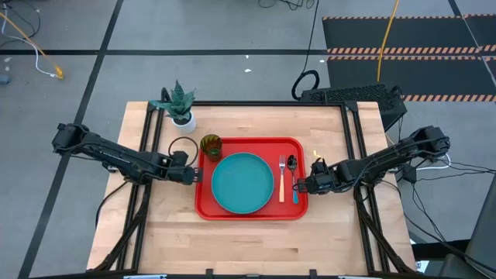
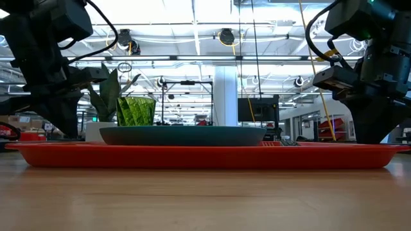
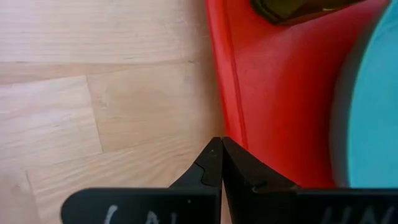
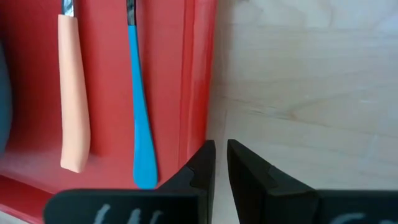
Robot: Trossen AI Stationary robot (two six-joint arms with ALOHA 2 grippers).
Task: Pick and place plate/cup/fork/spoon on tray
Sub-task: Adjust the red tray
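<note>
A: From my low view, the tray point(image 2: 205, 156) rim hides the fork and spoon; I only catch a sliver of metal past the plate point(image 2: 183, 135).

B: My left wrist view cuts the plate point(image 3: 373, 106) and cup point(image 3: 298, 7) at the edge.

A: Right wrist view crops the fork point(image 4: 74, 93) tines and the spoon point(image 4: 140, 99) bowl.

B: The cup's point(image 2: 135, 110) base sits behind the plate down low.

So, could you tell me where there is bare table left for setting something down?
The wooden table is bare along the whole front strip below the tray, and behind it right of the potted plant. The tray is crowded: plate, cup, fork, spoon.
</note>
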